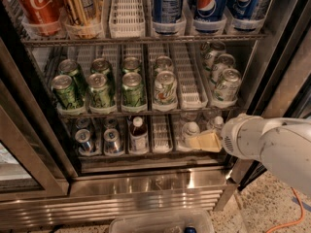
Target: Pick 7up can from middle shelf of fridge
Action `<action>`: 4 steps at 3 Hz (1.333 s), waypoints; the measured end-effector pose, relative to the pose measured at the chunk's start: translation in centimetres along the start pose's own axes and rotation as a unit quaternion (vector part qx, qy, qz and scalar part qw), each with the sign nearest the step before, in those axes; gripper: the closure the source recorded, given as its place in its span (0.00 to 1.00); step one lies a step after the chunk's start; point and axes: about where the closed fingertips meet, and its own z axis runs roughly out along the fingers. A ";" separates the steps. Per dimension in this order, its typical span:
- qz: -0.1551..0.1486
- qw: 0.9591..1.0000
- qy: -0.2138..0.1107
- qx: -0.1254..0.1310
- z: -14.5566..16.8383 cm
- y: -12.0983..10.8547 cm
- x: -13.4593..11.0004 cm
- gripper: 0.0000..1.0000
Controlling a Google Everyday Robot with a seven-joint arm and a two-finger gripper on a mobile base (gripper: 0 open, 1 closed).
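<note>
The 7up can (165, 87), pale silvery with green lettering, stands at the front of its lane on the middle shelf (146, 113) of the open fridge (146, 191). A second similar can stands right behind it. My gripper (205, 141) is at the end of the white arm (267, 142) that comes in from the right. It sits lower than the can and to its right, in front of the bottom shelf, apart from the can and holding nothing I can see.
Darker green cans (99, 89) fill the three lanes left of the 7up can. An empty white lane tray (187, 81) and pale cans (226, 84) are on its right. Coke (36, 4) and Pepsi (211, 4) stand above, bottles (138, 135) below. A clear bin (160, 221) lies on the floor.
</note>
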 end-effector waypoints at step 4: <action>0.080 0.987 -0.133 0.051 -1.0 -5.2 -3.2 0.00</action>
